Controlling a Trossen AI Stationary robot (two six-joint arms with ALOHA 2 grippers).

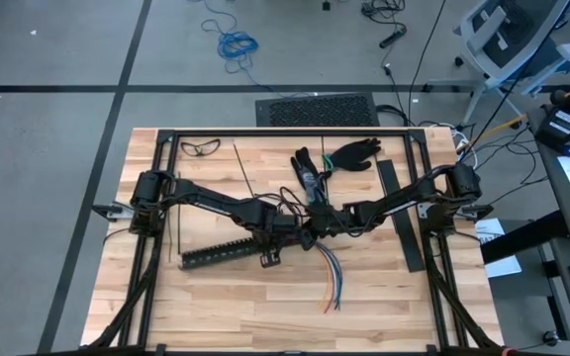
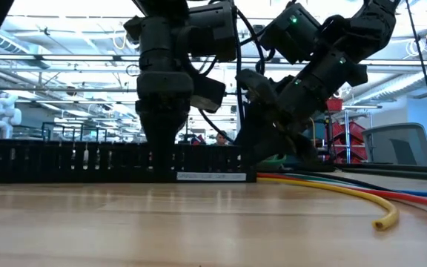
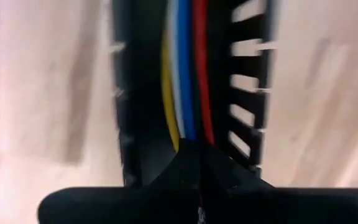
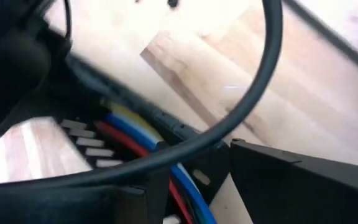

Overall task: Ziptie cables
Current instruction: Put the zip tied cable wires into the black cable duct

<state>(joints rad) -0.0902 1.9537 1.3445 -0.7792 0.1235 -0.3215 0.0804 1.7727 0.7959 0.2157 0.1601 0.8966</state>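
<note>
Centrally on the table [image 1: 216, 307]: both grippers meet at the right end of the black slotted rail [image 1: 228, 252].

Left gripper [image 1: 287, 225]: fingers closed, tips pressed onto the cables [image 3: 185, 93] lying inside the rail's channel; whether it pinches them cannot be told.

Right gripper [image 1: 317, 223]: just beside the left one, at the rail's end; jaws part-way apart over the cables, grip not discernible.

Cables: yellow, white, blue and red run along the channel, then fan out loose on the wood toward the front edge.

Zipties [image 1: 246, 170]: thin dark strips lying near the far edge, well apart from the grippers.

Also: black glove [image 1: 349, 154], safety glasses [image 1: 202, 147].
</note>
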